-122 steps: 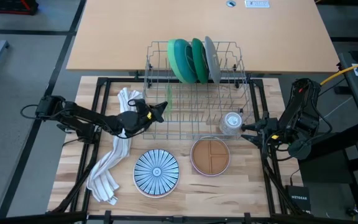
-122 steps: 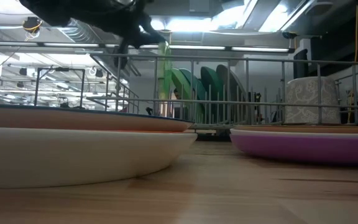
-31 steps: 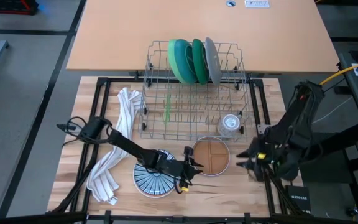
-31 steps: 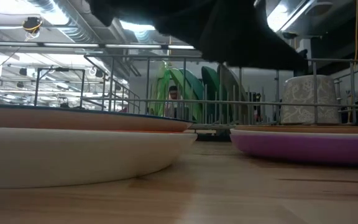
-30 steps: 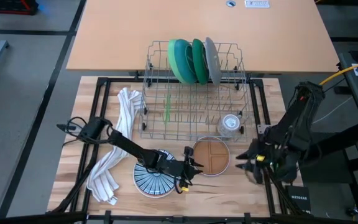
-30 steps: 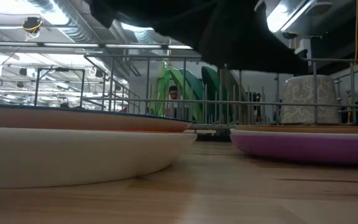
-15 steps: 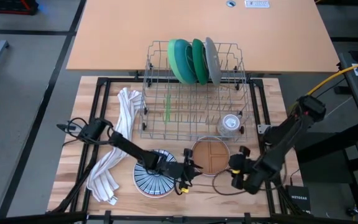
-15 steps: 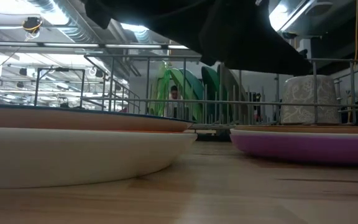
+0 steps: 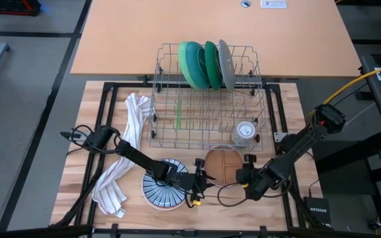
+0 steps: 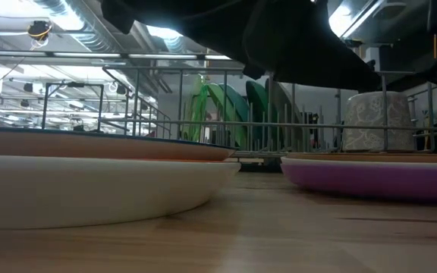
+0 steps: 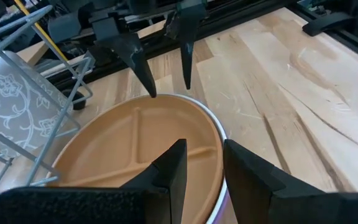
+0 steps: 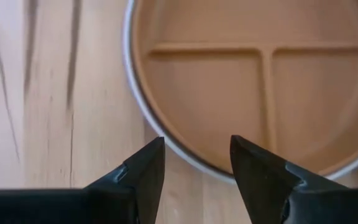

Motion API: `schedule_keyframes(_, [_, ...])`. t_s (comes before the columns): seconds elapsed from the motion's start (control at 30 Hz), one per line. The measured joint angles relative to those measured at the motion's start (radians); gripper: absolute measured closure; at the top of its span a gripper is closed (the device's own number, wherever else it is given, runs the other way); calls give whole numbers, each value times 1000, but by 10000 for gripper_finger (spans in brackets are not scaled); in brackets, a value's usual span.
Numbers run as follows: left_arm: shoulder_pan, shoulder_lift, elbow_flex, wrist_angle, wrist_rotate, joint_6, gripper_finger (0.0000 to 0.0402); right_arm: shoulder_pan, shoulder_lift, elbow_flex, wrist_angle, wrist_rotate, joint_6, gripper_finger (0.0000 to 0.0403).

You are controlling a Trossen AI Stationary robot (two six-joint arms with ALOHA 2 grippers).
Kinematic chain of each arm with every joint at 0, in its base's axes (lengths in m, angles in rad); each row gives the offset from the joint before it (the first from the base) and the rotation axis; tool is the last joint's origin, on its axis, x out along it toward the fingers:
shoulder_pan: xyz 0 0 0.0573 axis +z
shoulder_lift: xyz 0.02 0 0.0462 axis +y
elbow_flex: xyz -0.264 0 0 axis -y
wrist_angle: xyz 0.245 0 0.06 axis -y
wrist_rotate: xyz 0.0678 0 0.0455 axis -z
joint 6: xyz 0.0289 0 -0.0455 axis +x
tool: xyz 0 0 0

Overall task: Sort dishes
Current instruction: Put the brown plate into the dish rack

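An orange divided plate (image 9: 223, 164) lies on a purple dish (image 10: 370, 178) near the table's front, right of a blue-and-white striped plate (image 9: 166, 184). My left gripper (image 9: 202, 177) is at the orange plate's (image 11: 135, 149) near-left rim, part open. My right gripper (image 9: 243, 175) stands open, pointing down just above the plate's (image 12: 241, 81) near-right rim (image 12: 191, 158). That rim runs under the gap between its fingers. It also shows across the plate in the left wrist view (image 11: 166, 78). Light green, teal and grey plates (image 9: 207, 64) stand on edge in the wire rack (image 9: 207, 99). My left gripper is above the orange plate's rim (image 11: 219, 155), one finger (image 11: 173, 168) over the plate's inside and the other (image 11: 247, 177) outside it. It comes slanting down from the table's left. The plate lies flat on the purple dish.
A white striped towel (image 9: 124, 155) lies at the left of the table. A clear glass cup (image 9: 245, 131) stands in the rack's near right corner. Bare wood lies right of the orange plate (image 11: 303, 93).
My right gripper has come down and toward the table's left, from beside the right edge to the orange plate's near-right rim. It has tipped to point more steeply down and stayed open. The plates lie as before.
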Motion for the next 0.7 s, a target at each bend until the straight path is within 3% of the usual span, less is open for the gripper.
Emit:
schedule_keyframes(0.47, [0, 0, 0, -1, 0, -13, 306, -12, 3, 0, 21, -26, -133, 217])
schedule_keyframes(0.7, [0, 0, 0, -1, 0, -13, 306, -72, 77, 0, 106, -87, -210, 217])
